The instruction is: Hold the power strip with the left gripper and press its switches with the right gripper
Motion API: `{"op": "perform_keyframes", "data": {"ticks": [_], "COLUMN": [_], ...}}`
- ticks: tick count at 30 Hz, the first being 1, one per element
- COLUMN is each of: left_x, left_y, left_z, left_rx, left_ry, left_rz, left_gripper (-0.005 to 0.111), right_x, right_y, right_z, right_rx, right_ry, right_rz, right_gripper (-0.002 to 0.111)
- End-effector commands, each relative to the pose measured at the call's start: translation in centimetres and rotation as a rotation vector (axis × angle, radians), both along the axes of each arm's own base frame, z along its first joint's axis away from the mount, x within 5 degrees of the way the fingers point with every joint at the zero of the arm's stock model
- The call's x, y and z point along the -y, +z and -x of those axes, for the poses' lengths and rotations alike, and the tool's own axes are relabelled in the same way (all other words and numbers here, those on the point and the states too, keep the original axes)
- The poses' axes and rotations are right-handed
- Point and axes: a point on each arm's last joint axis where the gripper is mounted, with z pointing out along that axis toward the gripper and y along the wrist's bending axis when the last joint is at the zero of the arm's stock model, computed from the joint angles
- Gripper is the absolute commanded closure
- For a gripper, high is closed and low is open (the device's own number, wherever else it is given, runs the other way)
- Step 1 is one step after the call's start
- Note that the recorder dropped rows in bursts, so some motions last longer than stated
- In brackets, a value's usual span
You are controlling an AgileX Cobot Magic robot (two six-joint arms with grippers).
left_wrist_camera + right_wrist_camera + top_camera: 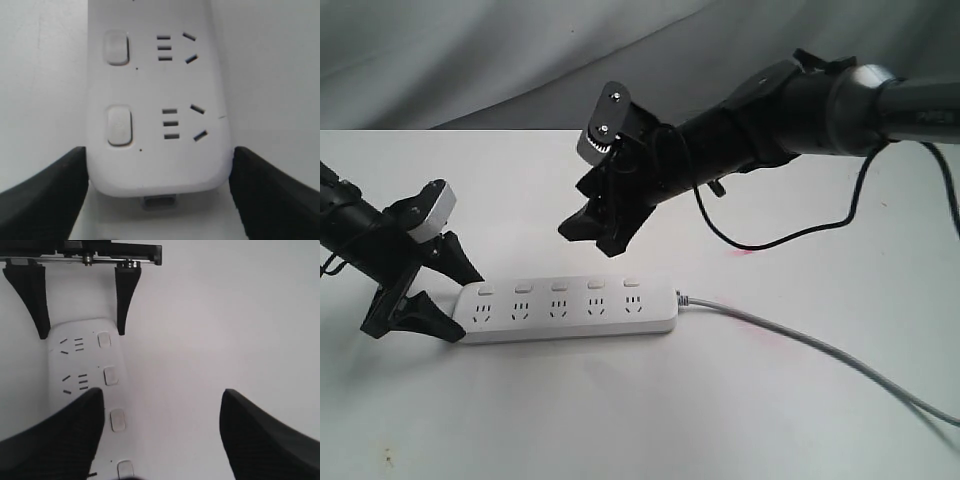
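The white power strip [570, 310] lies flat on the table, its five switches [559, 286] in a row along the far edge and its grey cord [800, 335] trailing right. My left gripper [448, 298] straddles the strip's left end, one black finger against each long side [60, 190]. The strip's end [155, 170] fills the gap between them. My right gripper [592, 235] hangs in the air above and behind the strip's middle, jaws wide apart and holding nothing. In its wrist view the fingers [60, 440] frame the switches [117, 420] and bare table.
A white tabletop [740, 420] carries everything. A grey cloth backdrop [470, 50] hangs behind. The right arm's black cable [770, 240] hangs in a loop in the air below the arm.
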Motion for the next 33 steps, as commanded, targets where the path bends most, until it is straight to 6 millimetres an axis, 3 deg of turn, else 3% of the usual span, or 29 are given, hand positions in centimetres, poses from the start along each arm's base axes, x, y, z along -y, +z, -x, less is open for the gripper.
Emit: {"op": "perform_keyframes", "data": {"ticks": [1, 9, 17, 21, 33], "left_x": [0.1, 0.1, 0.1, 0.1, 0.1], "left_y": [0.2, 0.2, 0.2, 0.2, 0.2], "left_z": [-0.1, -0.1, -0.1, -0.1, -0.1], "left_rx": [0.008, 0.008, 0.008, 0.008, 0.008], "left_ry": [-0.007, -0.007, -0.007, -0.007, -0.007], "left_rz": [0.004, 0.004, 0.004, 0.004, 0.004], "left_gripper": [0.070, 0.070, 0.070, 0.070, 0.070], "right_x": [-2.4, -6.4, -9.7, -10.7, -11.7], "right_y": [-1.1, -2.7, -4.0, -5.5, -6.6], "right_z": [-0.5, -1.9, -1.7, -1.7, -1.7], "right_rx": [-0.002, -0.065, -0.063, -0.031, 0.012], "right_ry": [0.067, 0.186, 0.240, 0.202, 0.140], "right_rz": [-0.021, 0.012, 0.035, 0.050, 0.047], "right_gripper": [0.046, 0.046, 0.046, 0.046, 0.046]}}
